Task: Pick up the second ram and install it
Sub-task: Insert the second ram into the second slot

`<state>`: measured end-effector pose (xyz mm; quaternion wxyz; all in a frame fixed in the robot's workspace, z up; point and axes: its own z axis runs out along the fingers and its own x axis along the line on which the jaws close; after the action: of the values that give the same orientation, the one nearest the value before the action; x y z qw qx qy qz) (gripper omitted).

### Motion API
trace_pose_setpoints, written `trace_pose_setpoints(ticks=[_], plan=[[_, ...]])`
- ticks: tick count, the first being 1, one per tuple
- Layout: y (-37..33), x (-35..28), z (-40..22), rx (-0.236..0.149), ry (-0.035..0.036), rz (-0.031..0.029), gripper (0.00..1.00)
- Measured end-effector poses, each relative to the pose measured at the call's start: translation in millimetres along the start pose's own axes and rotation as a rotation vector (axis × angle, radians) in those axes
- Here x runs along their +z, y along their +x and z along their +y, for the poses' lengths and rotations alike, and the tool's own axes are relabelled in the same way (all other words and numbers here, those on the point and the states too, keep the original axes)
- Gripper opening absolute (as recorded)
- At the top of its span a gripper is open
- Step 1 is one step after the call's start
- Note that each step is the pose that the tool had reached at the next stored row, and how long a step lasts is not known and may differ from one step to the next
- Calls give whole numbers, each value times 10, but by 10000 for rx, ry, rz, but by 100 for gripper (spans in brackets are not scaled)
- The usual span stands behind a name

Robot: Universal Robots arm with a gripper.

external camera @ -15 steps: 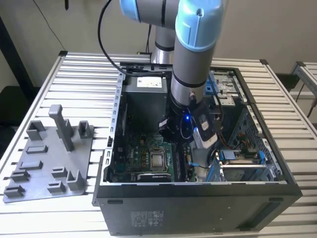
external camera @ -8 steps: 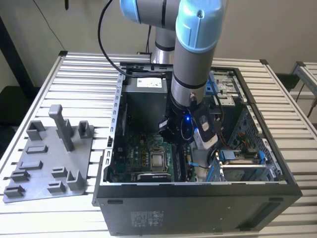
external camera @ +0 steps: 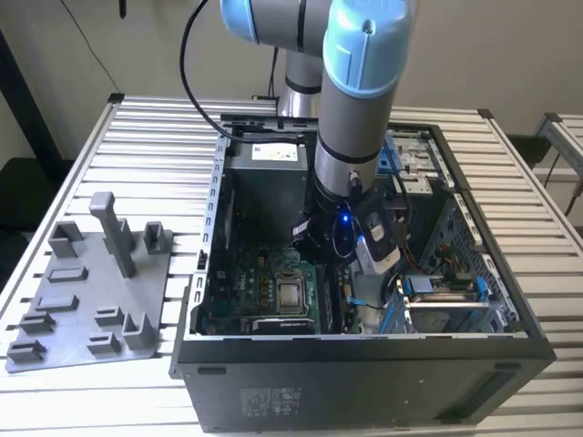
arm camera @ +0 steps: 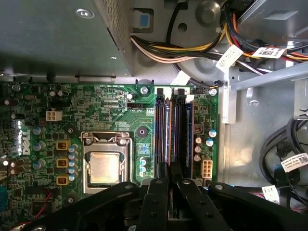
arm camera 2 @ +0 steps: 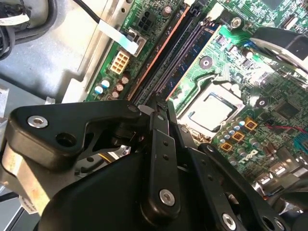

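Observation:
My gripper (external camera: pixel 316 244) reaches down into the open computer case (external camera: pixel 364 378), over the motherboard (external camera: pixel 260 287). In both wrist views the black fingers (arm camera: pixel 163 179) stand close together at the near end of the memory slots. The second ram (arm camera: pixel 169 134) is a thin dark stick with an orange edge. It runs edge-on along the slot and straight in between my fingertips, and the gripper (arm camera: pixel 169 171) is shut on its end. In the second wrist view the second ram (arm camera 2: pixel 161 54) stretches away from the gripper (arm camera 2: pixel 159 108). I cannot tell whether it is fully seated.
Beside the slots sits the bare processor (arm camera: pixel 103 168) in its socket. Bundled cables (arm camera: pixel 192 48) and a power supply box (external camera: pixel 264 173) crowd the case's far side. A drive cage (external camera: pixel 437 300) stands at the exterior view's right. A grey fixture plate (external camera: pixel 91 300) lies on the slatted table.

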<state>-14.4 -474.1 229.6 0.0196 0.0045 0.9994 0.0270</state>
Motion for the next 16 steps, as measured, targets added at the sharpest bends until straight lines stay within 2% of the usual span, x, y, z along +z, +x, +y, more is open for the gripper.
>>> trace_pose_setpoints(ticks=[7,16], plan=[[1,33,-1,11,4,0,14],[2,46,-1,14,6,-1,14]])
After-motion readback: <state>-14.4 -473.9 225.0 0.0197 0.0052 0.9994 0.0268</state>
